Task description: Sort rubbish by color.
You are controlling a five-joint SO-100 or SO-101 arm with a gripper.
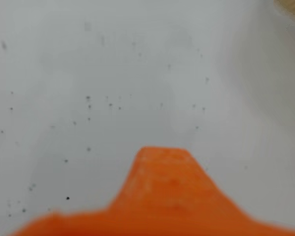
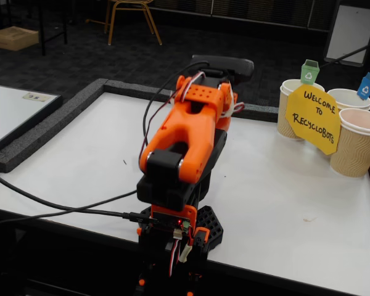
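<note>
One orange arm (image 2: 188, 132) reaching out over the white table (image 2: 283, 185). Three paper cups (image 2: 356, 143) and one yellow sign (image 2: 313, 118) at the far right. No rubbish lumps visible. End effector (image 1: 162, 162) blurred in the wrist view; whether spread or pressed together, cannot tell.

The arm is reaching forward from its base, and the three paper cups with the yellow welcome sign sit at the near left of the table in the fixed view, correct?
Not quite: in the fixed view the paper cups and the yellow sign stand at the far right of the table, not the near left. The arm is reaching forward from its base, as you said.
</note>
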